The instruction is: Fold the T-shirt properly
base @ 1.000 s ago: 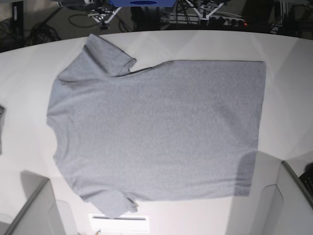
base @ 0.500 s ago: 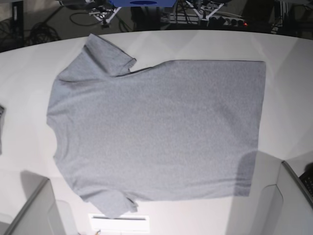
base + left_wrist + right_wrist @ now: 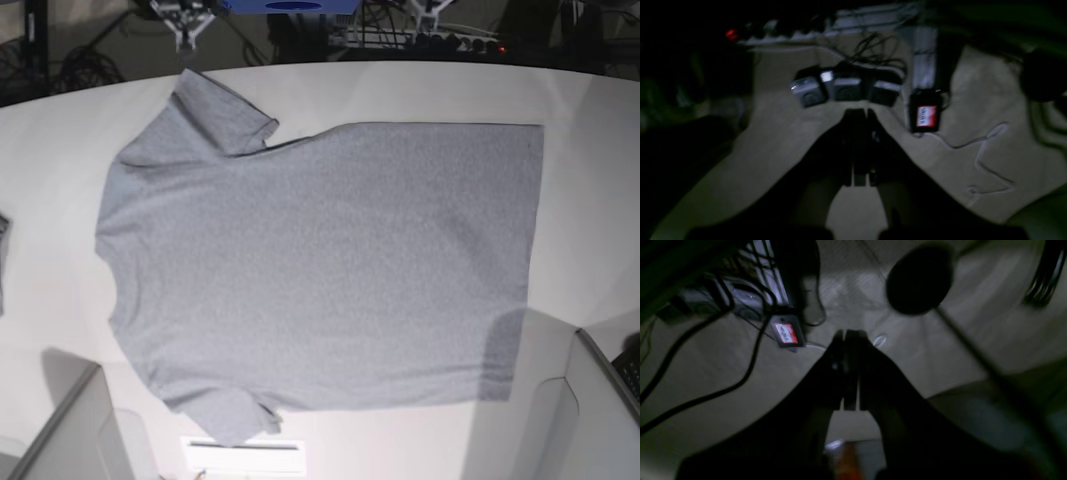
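**Grey T-shirt spread flat, both arms away from it**

Grey cotton covers most of the white table (image 3: 600, 150) in the base view: the T-shirt (image 3: 320, 270) lies spread out flat, plain side up, with the neck end toward that view's left and the straight hem toward its right. One sleeve (image 3: 215, 110) points to the far edge of the table, the other sleeve (image 3: 230, 415) to the near edge. No lettering shows on the upper side.

Neither arm reaches over the cloth. The left wrist view is dark and looks at a carpeted floor with a row of small black boxes and loose cables; the left fingers (image 3: 858, 146) are pressed together with nothing between them. The right wrist view shows floor, cables and a small red-labelled box (image 3: 785, 333); the right fingers (image 3: 848, 370) are likewise closed on nothing.
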### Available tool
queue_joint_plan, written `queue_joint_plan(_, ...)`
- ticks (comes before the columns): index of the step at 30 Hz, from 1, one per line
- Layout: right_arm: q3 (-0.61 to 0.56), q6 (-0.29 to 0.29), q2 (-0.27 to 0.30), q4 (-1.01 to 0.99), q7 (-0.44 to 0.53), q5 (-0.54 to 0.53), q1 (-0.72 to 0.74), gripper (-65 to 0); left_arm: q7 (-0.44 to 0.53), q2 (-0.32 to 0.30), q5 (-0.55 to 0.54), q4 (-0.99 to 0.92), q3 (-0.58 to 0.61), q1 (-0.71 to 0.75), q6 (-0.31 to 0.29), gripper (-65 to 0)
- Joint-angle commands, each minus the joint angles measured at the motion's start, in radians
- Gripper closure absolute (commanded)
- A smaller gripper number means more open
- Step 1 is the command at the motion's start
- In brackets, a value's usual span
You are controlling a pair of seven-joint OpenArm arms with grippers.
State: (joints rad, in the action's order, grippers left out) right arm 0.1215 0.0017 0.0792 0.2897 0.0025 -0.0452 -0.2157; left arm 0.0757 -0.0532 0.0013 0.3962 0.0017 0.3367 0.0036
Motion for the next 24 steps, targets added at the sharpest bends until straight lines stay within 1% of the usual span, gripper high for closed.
queue_joint_plan(1, 0.037, -0.002, 0.02, 0.026, -0.003, -0.002, -0.038, 0.0, 0.008, -0.014, -0.001, 0.039, -0.001, 0.038, 0.006, 0.0)
queue_joint_plan(4, 0.112, -0.001, 0.032, 0.108, -0.003, -0.002, -0.109, 0.0, 0.014, -0.03, -0.001, 0.175, -0.004, 0.147, 0.006, 0.0)
queue_joint_plan(8, 0.178, -0.001, 0.026, 0.306, -0.005, -0.003, -0.228, 0.0, 0.014, -0.055, -0.002, 0.401, -0.004, 0.293, 0.006, 0.0)
queue_joint_plan(10, 0.218, -0.001, 0.014, 0.423, -0.04, -0.003, -0.291, 0.0, 0.014, -0.058, -0.002, 0.528, -0.004, 0.368, 0.006, 0.0)
queue_joint_plan(14, 0.3, 0.001, -0.051, 0.705, -0.132, -0.003, -0.405, 0.0, 0.014, -0.078, -0.004, 0.771, -0.007, 0.514, 0.006, 0.0)
queue_joint_plan(15, 0.313, 0.001, -0.062, 0.777, -0.146, -0.003, -0.428, 0.0, 0.014, -0.078, -0.004, 0.818, -0.024, 0.543, 0.006, 0.0)
queue_joint_plan(18, 0.333, 0.001, -0.106, 0.995, -0.195, -0.003, -0.505, 0.0, 0.008, -0.072, -0.004, 0.969, -0.139, 0.622, 0.006, 0.0)
queue_joint_plan(19, 0.338, 0.001, -0.118, 1.055, -0.21, -0.003, -0.525, 0.0, 0.008, -0.072, -0.004, 1.005, -0.161, 0.638, 0.006, 0.0)
queue_joint_plan(21, 0.358, 0.001, -0.147, 1.179, -0.241, -0.003, -0.561, 0.0, 0.006, -0.076, -0.002, 1.078, -0.188, 0.666, 0.006, 0.0)
queue_joint_plan(24, 0.393, 0.001, -0.192, 1.339, -0.256, -0.003, -0.598, 0.0, 0.011, -0.078, -0.002, 1.182, -0.222, 0.718, 0.006, 0.0)
